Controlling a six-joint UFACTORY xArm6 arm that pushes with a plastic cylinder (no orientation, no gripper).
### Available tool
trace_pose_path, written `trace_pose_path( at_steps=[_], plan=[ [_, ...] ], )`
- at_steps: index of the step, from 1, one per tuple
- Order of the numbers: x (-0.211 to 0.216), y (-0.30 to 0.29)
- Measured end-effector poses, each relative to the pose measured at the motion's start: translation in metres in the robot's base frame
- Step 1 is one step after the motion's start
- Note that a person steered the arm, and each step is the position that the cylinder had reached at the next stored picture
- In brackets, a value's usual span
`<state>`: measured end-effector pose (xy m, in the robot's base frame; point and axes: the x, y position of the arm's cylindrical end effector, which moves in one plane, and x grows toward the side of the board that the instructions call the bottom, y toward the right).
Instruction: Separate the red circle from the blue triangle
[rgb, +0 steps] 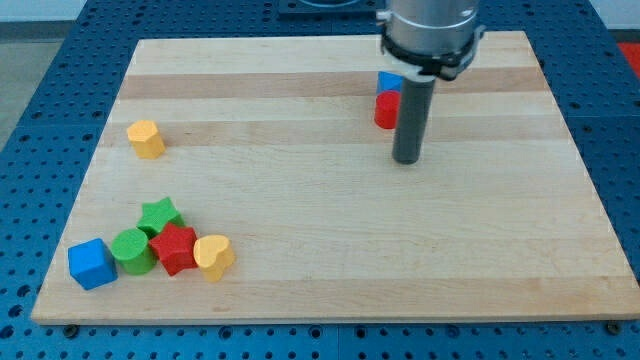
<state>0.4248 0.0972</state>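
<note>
The red circle (385, 110) lies near the view's top, right of centre, partly hidden behind my rod. The blue triangle (388, 81) sits just above it, touching or nearly touching it, and is partly covered by the arm's head. My tip (406, 159) rests on the board just below and slightly right of the red circle, a short way apart from it.
A yellow hexagonal block (146, 138) sits at the view's left. At the bottom left lies a cluster: blue cube (91, 264), green circle (131, 251), green star (159, 215), red star (175, 248), yellow heart (213, 256). The wooden board (330, 270) ends in edges all round.
</note>
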Motion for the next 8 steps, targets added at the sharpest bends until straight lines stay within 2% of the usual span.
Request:
trace_pose_path(
  at_steps=[2, 4, 5, 8],
  plan=[
    [-0.035, 0.047],
    [-0.083, 0.055],
    [-0.096, 0.046],
    [-0.096, -0.025]
  ],
)
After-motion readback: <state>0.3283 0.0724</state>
